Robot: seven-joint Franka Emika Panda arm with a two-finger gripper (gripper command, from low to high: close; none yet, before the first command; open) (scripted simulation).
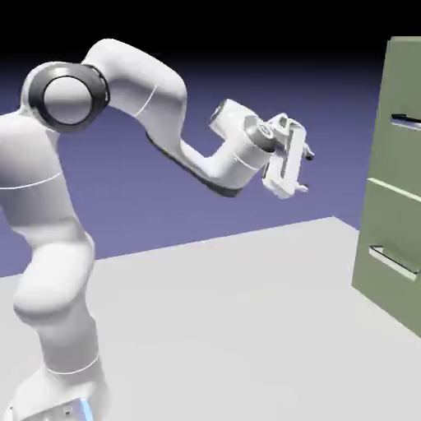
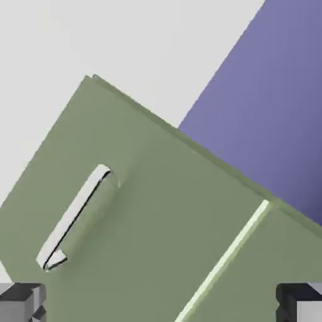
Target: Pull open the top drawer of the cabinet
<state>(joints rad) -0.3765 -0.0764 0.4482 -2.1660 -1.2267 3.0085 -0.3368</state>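
From outside, the tool (image 1: 301,170), fingers apart, hangs well short of the flat sage-green cabinet (image 1: 393,238), cut off at right, whose top drawer (image 1: 404,156) carries a silver bar handle (image 1: 405,122); the hand view, rolled, shows one matte drawer front and bar.

Sage-green cabinet (image 1: 393,181), silver handles; white arm (image 1: 49,247); grey table (image 1: 230,329).

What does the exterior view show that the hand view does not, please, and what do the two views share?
Only the exterior view shows the white arm, the whole gripper held open in mid-air, well short of the cabinet, and both stacked drawer fronts, including the top drawer. Only the hand view shows the grey fingertips and one bar handle up close, rolled diagonally. Both show sage-green cabinet fronts, the table and the backdrop.
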